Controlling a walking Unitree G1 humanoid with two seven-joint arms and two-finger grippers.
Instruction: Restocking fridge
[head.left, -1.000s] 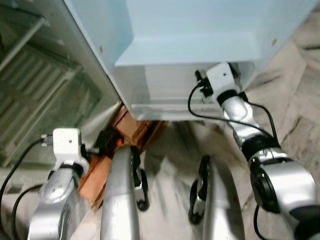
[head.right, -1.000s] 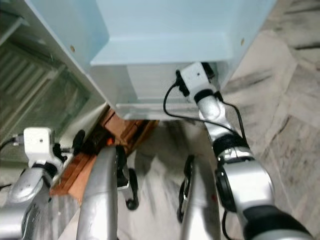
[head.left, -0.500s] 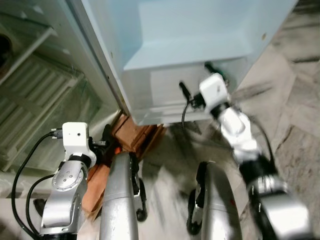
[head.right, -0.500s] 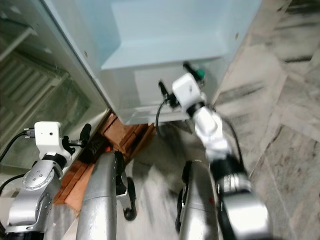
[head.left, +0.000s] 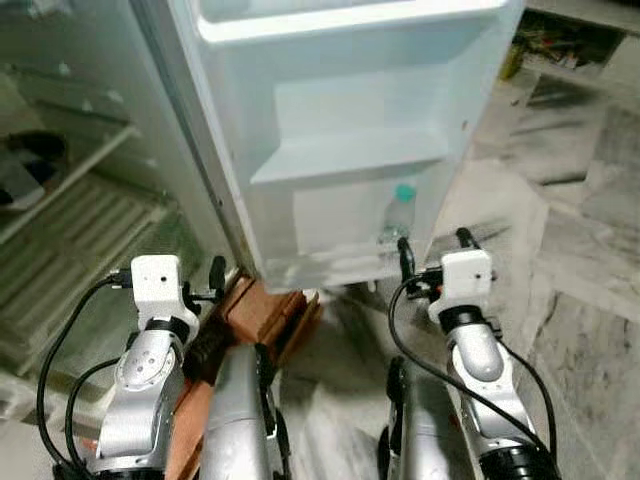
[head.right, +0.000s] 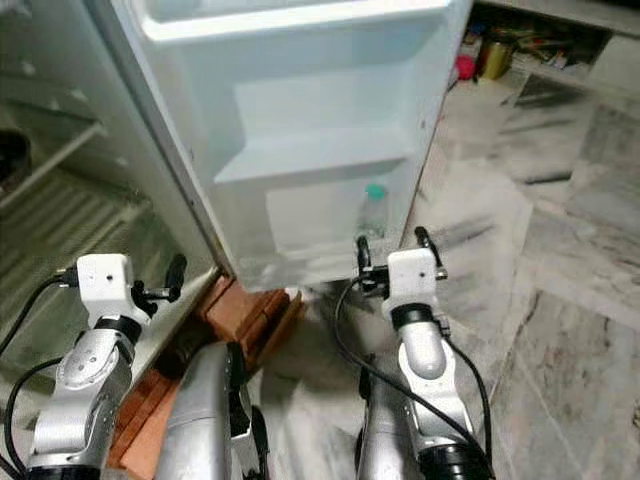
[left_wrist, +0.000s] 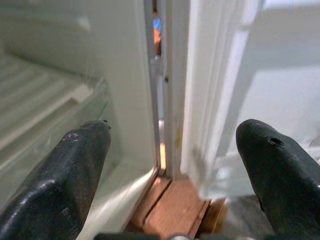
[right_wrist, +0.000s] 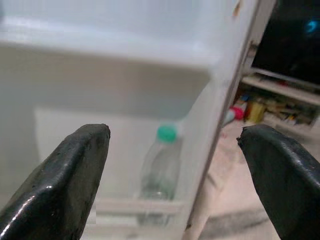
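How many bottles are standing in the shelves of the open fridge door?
1. A clear bottle with a green cap stands upright in the lowest shelf of the fridge door, near its outer edge. Shelves higher up are cut off, so more may be hidden.

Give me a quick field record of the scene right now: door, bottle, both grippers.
fridge door: open, bottom edge over the bricks
bottle: clear with a green cap, upright in the lowest door shelf, near its outer end
right gripper: fingers open, empty, in front of the bottle, apart from it
left gripper: fingers open, empty, low by the door hinge
floor: marble tiles
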